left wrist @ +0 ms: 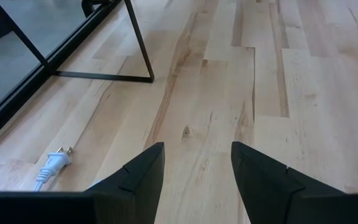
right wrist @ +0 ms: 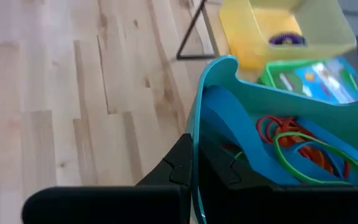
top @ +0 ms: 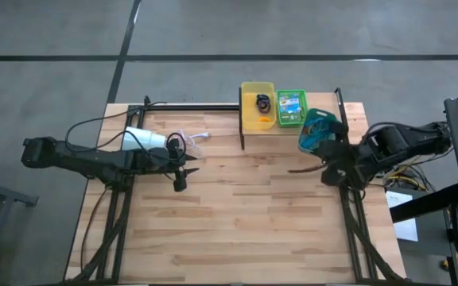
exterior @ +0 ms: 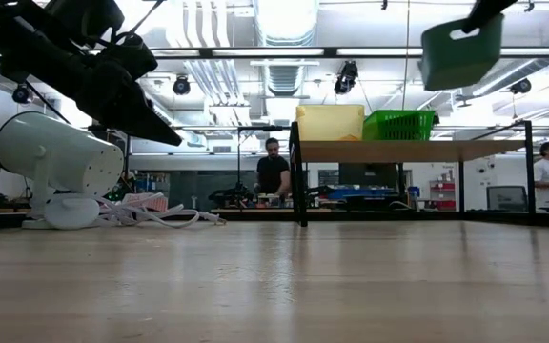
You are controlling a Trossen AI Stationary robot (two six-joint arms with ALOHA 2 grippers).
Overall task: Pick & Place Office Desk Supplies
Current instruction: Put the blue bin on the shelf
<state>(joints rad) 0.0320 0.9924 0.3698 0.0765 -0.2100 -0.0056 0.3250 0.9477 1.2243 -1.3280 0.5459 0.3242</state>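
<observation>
The bench (top: pixel 245 214) lies broad and mostly bare under me, with a raised shelf (exterior: pixel 408 151) at its far edge carrying the yellow tray (top: pixel 258 106) and the green tray (top: pixel 291 107); the white lamp (top: pixel 145 138) lies on its side at the far left with its cord (top: pixel 193 141) and plug (left wrist: pixel 57 160) trailing over the wood. My right pincer (right wrist: pixel 194 171) is clamped on the rim of the teal tray (right wrist: pixel 272 124), which I hold lifted and tilted just beside the shelf's right end; inside it lie the office supplies I can make out, orange loops (right wrist: pixel 278 127) and a green loop (right wrist: pixel 303 152) over a blue sheet. The yellow tray holds a dark loop (top: pixel 261 102) and a small orange piece (top: pixel 264 121); the green tray holds what looks like a crayon box (top: pixel 290 104). I judge the chief risk to be that tilt: I grip only one thin wall, so the tray could swing on my fingers and slide the loops out onto the bench or over its edge; it could also knock the green tray or the shelf post as I move it. My right arm reaches in from the right side, held high, wrist turned toward the shelf. My left arm stretches in from the left, lying over the lamp, its pincer (left wrist: pixel 196 171) standing part open and empty, hovering above bare wood and pointing toward the middle; the cord close beneath it could snag if it drops.
</observation>
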